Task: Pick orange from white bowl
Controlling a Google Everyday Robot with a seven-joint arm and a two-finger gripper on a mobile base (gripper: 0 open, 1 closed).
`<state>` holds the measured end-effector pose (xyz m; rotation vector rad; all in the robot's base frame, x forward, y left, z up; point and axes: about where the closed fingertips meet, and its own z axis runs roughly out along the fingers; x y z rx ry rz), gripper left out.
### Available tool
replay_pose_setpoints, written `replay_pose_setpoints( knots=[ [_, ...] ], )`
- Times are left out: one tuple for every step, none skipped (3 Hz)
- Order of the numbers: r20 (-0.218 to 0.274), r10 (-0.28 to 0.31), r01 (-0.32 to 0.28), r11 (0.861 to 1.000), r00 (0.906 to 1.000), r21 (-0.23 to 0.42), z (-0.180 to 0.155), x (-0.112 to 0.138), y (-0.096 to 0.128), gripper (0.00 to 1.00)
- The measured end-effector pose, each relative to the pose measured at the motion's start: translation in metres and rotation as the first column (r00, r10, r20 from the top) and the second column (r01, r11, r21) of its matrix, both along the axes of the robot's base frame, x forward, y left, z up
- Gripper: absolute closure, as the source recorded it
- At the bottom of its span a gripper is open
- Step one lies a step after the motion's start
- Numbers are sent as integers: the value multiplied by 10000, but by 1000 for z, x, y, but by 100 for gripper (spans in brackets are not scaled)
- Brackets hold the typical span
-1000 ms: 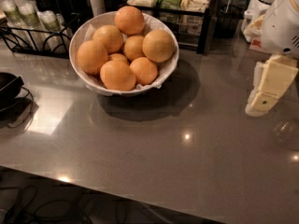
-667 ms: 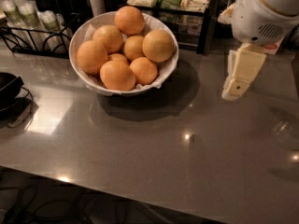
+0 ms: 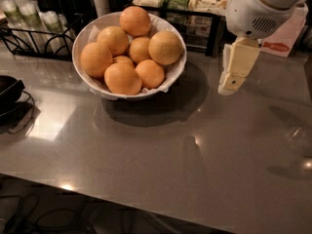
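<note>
The white bowl [image 3: 176, 74], lined with crinkled white paper, stands at the back left of the grey counter and holds several oranges. The orange [image 3: 165, 47], large and slightly paler and yellower, lies on the bowl's right side against the rim. My gripper [image 3: 228, 86] hangs from the white arm at the upper right. It points down at the counter, to the right of the bowl and apart from it, well above the rim. It holds nothing that I can see.
Black wire racks [image 3: 44, 35] with cups and packets line the back of the counter behind the bowl. A black object with cables [image 3: 9, 94] sits at the left edge. A red-and-white box [image 3: 287, 33] stands at the back right.
My arm and gripper have moved left from the right edge toward the bowl. The bowl and oranges have not moved.
</note>
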<state>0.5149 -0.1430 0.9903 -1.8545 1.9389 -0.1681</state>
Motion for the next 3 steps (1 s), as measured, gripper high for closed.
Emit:
replay_pose_setpoints(
  knots=[
    [170, -70, 64, 9994, 9998, 340, -2, 12, 4, 0],
    [528, 92, -145, 9946, 9986, 1024, -1, 42, 19, 0],
    [732, 274, -375, 9893, 9969, 1413, -8, 69, 31, 0]
  ],
)
